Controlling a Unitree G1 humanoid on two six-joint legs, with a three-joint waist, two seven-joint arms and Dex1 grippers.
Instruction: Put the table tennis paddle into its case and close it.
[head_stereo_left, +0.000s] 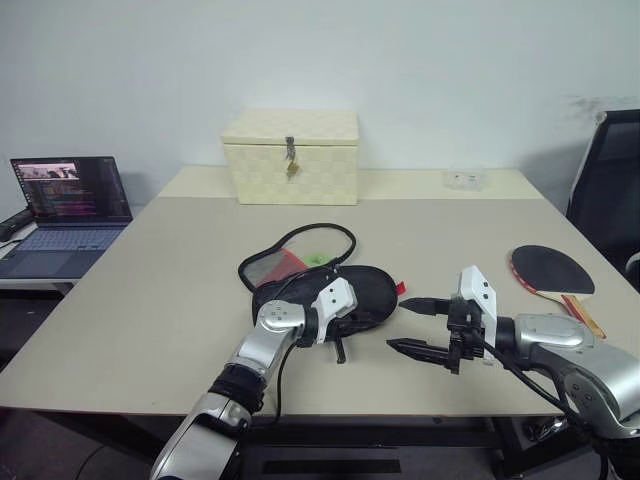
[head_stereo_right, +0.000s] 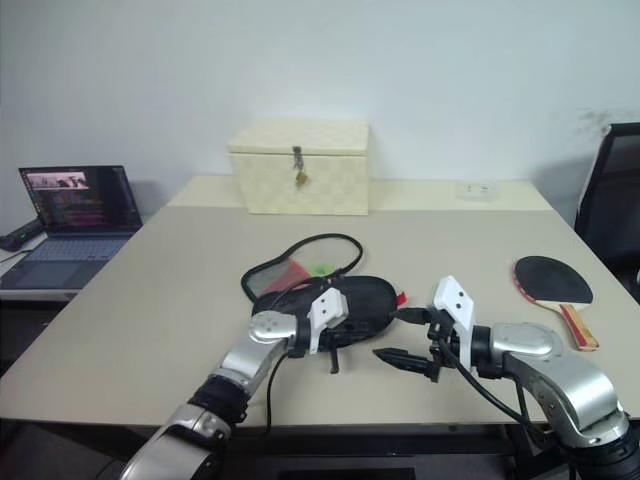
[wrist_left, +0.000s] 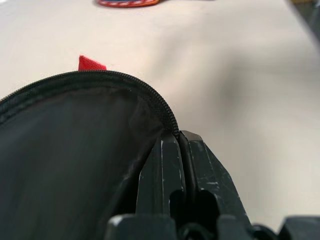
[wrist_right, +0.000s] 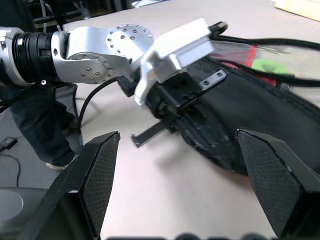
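Table: one beige table (head_stereo_left: 180, 290) carries all the task things.
Case: one black fabric case (head_stereo_left: 365, 290) lies flat near the middle of the table, just in front of the two arms. Its flap with the red mesh panel (head_stereo_left: 280, 268) is folded open toward the far left side, so the case is not closed. One small red tab (head_stereo_left: 400, 288) sticks out at its right end.
Paddle: one table tennis paddle (head_stereo_left: 552, 270) lies flat on the right part of the table, well apart from the case, black face up, handle pointing toward the near right edge. It is outside the case.
Green ball: one small green thing (head_stereo_left: 317, 259) shows inside the open flap; it is probably a ball, but it is partly covered.
Left gripper: the left gripper (head_stereo_left: 341, 352) is at the near edge of the case. In the left wrist view its two fingers (wrist_left: 165, 175) are pressed together on the zipper edge of the case, with no gap between them.
Right gripper: the right gripper (head_stereo_left: 408, 325) is above the table just to the right of the case, between case and paddle. Its two fingers stand wide apart and hold nothing.
Box: one cream woven box (head_stereo_left: 291, 156) with a latch stands at the far side of the table.
Laptop: one open laptop (head_stereo_left: 66, 212) is on a side surface at the left.
Chair: one black chair (head_stereo_left: 608, 180) is at the right edge.
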